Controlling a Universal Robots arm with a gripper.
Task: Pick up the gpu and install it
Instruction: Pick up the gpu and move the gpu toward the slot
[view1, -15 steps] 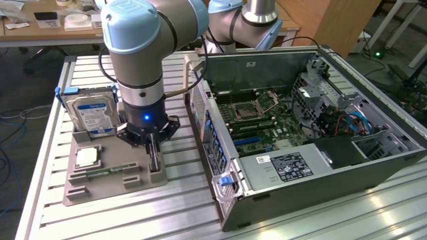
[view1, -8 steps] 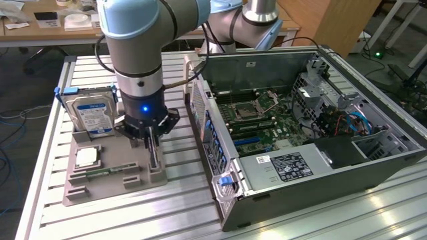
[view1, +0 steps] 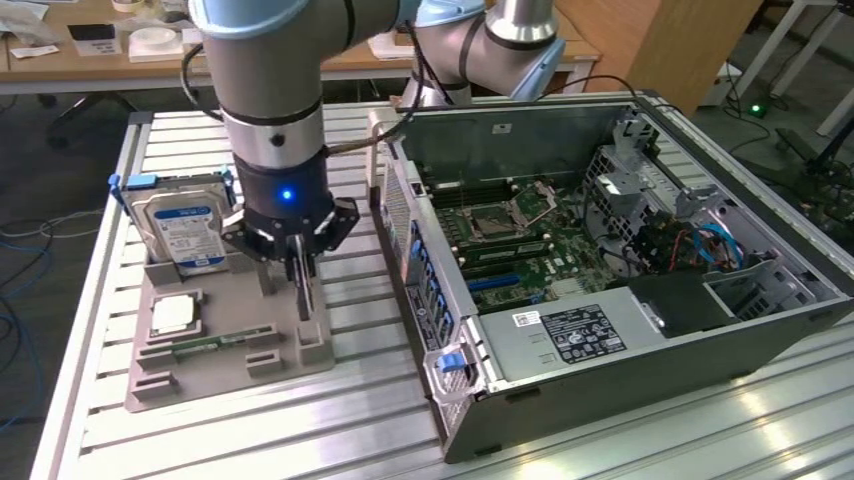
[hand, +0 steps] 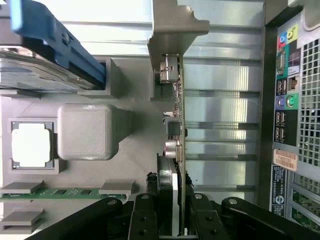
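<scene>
Wrist view shows the pincer (hand: 172, 202) pinching the gpu (hand: 177, 115), held on edge above the gray holder tray (hand: 137, 150), whereas the exterior view takes in the open computer case (view1: 667, 390) beside the tray on the bench (view1: 747, 445).

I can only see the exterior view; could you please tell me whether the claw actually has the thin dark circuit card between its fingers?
Observer: Yes; the wrist view shows the claw closed on the thin dark circuit card, one finger against each face.
Operator: Thanks. Is the card lifted out of the grey tray?
Observer: It seems so; its lower end hangs above the grey plastic holder of the tray.
</scene>
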